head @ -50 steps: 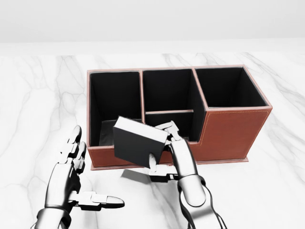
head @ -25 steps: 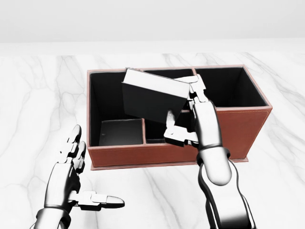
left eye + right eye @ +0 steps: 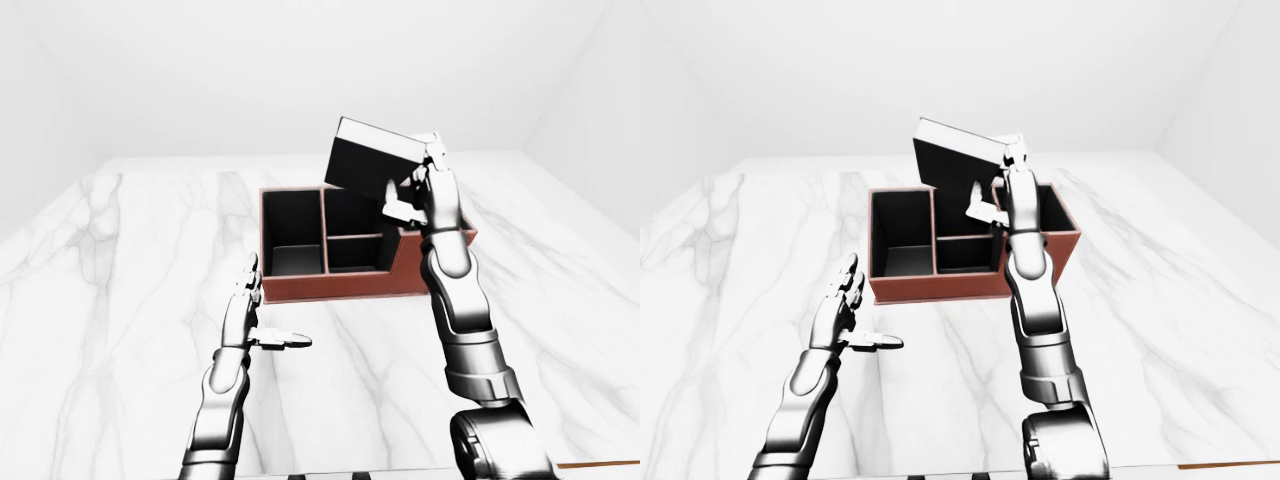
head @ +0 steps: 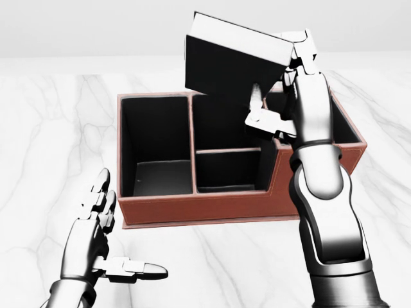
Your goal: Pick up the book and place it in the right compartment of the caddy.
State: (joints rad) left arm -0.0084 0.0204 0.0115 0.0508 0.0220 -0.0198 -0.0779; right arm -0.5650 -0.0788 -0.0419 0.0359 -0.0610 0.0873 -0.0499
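While the right hand [image 4: 282, 96] grips the book [image 4: 228, 67], tilted above the caddy's [image 4: 212, 208] middle section, transport is underway — next it likely shifts right, over the right compartment [image 4: 314, 119]. Left hand [image 4: 96, 240] hovers wide open nr the counter [image 4: 58, 128].

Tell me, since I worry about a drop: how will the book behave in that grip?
The book looks stiff: held by one end in the right hand, it shows no sag. Gripped off-centre and tilted above the caddy, it may pivot. Its smooth dark cover could slip.
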